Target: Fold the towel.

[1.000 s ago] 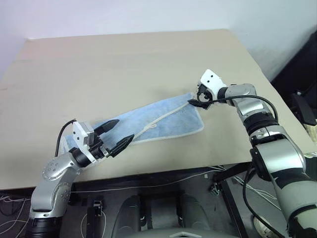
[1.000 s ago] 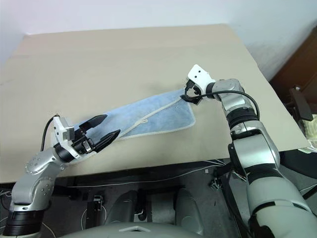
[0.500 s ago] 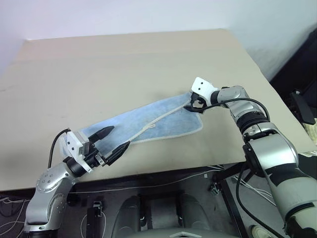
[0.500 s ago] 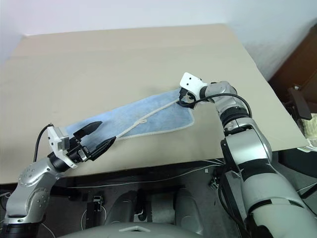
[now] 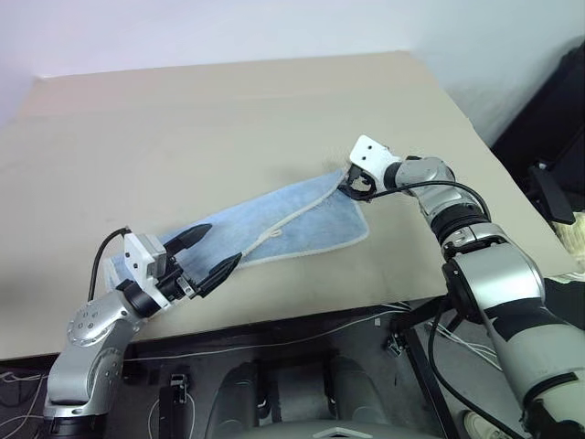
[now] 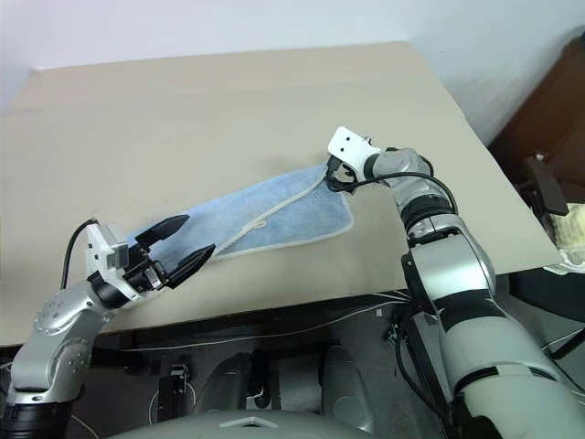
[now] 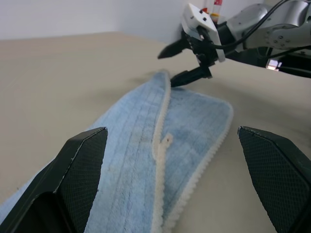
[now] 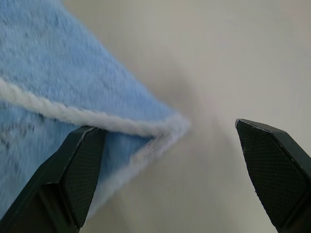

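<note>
the light-blue towel (image 5: 274,224) lies flat, folded lengthwise, whitish hem showing; both grippers' jaws gape, empty.

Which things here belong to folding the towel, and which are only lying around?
For the job:
- towel
- right tool, open at its far corner
- left tool, open at its near end

Only around:
- table
- cables on the floor

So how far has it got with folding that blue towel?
Partly done, it seems: the towel lies on the table already doubled lengthwise, a whitish hem running along its top. Right now the right claw is open at the far corner, not yet gripping, and the left claw is open over the near end. Left: probably grasping an end and folding it across.
</note>
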